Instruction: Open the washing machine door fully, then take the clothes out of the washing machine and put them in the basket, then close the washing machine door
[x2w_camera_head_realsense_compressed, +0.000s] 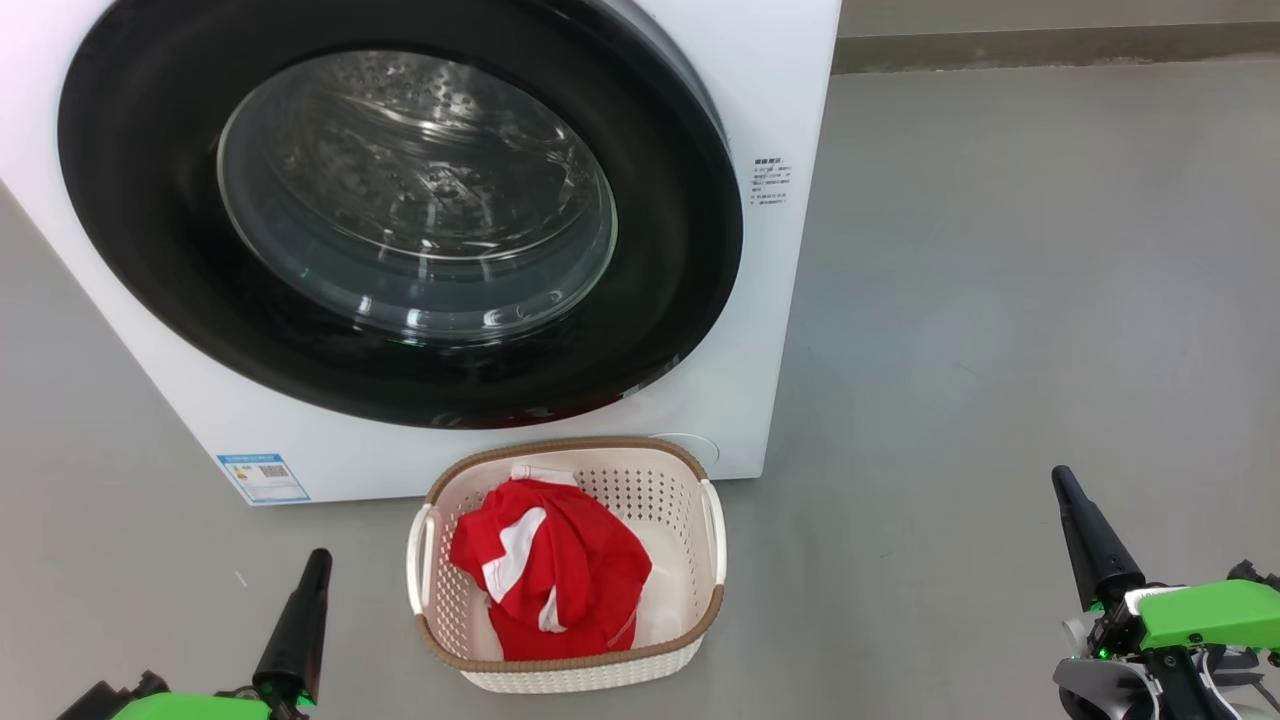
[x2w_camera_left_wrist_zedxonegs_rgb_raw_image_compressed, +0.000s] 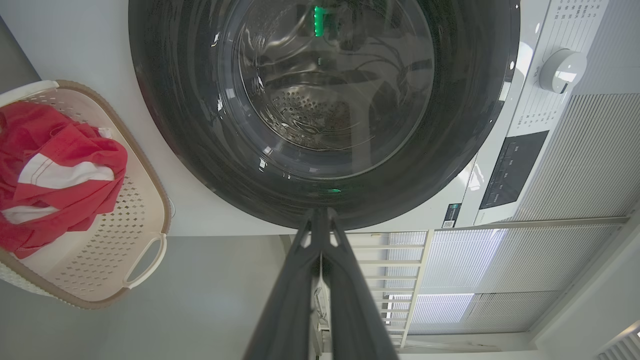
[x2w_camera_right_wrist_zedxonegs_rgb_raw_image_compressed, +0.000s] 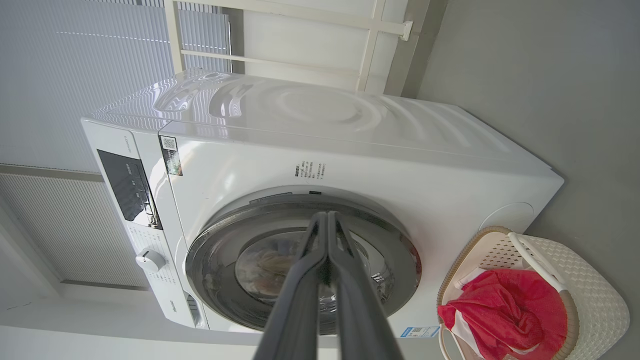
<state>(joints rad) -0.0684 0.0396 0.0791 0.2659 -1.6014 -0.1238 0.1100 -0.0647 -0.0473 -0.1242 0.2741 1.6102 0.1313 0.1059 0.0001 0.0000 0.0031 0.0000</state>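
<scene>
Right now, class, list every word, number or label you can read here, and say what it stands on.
Nothing can be read.
Blue label low on the big white boxy washing machine: too small.
Printed sticker beside the round black-rimmed glass door: blurred.
Print around the white dial: too small.
Code sticker near the dark panel: unreadable.

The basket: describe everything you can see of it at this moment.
The basket is small, cream-white and rounded-rectangular, plastic by its look, with perforated walls, a brown woven-look rim and a white handle on each side. It stands upright on the grey floor just before the washing machine; whether they touch is unclear. The red-and-white clothes lie inside it.
</scene>
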